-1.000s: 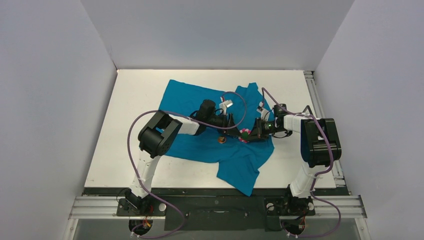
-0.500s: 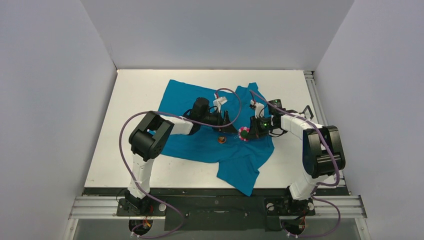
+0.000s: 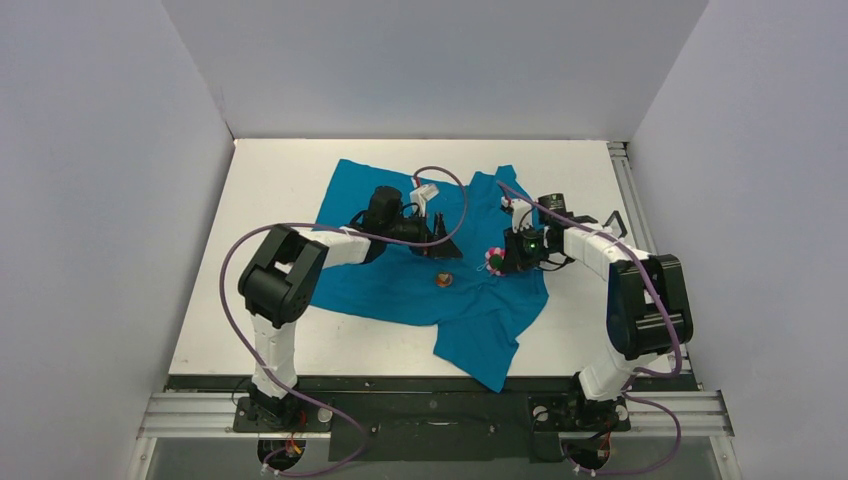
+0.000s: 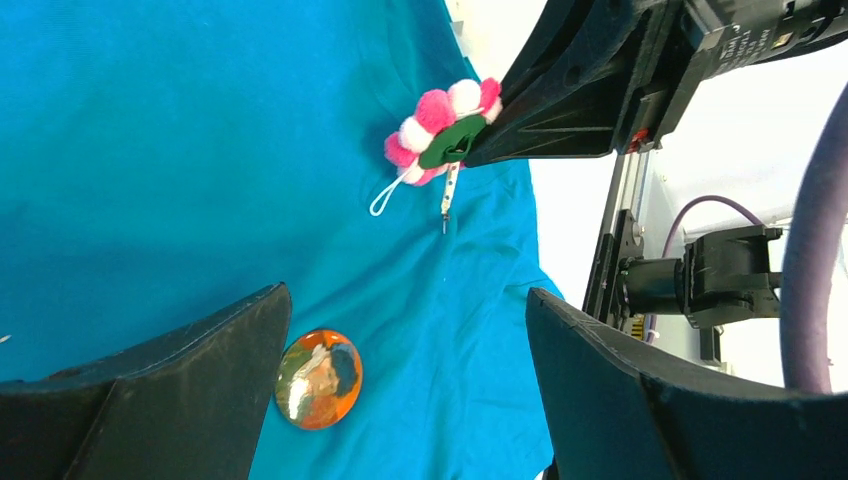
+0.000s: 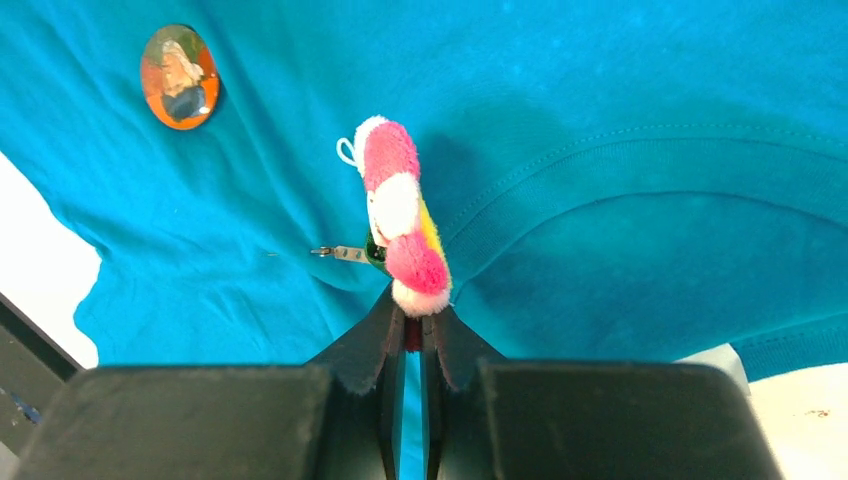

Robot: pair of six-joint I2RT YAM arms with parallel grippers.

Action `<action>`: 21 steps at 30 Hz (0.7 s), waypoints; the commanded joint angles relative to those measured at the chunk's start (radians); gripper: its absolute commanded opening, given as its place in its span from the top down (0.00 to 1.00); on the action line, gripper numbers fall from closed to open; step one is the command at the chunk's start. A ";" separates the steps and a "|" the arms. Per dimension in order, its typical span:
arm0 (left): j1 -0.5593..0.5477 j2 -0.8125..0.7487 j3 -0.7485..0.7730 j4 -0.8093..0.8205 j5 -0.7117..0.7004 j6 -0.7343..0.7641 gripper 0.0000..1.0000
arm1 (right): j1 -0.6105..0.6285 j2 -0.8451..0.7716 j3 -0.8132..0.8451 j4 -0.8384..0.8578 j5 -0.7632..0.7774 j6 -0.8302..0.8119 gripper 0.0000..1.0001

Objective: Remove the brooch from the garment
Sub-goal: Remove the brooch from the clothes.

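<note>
We judge it nearly done: right claw (image 5: 408,318) is pinched shut on the rim of the brooch (image 5: 405,225), held just above the shirt (image 3: 400,285) near the collar, pin apparently free of cloth. Remaining: carry it clear. Brooch sits edge-on, long axis in line with the claw, pin pointing toward the orange badge (image 4: 318,365). Left claw (image 4: 405,300) gapes wide, empty.

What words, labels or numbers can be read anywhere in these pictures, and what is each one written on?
On the black casing of the right arm: small white print, too blurred to read.
On the round orange badge lying on the teal-blue fabric T-shirt: a picture only, no legible lettering.
On the pink and white flower-shaped brooch: no text.
Nothing else shows writing.
</note>
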 commanded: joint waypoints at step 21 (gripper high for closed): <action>-0.030 -0.070 -0.015 -0.061 -0.072 0.173 0.26 | -0.055 0.079 0.018 0.032 -0.225 0.231 1.00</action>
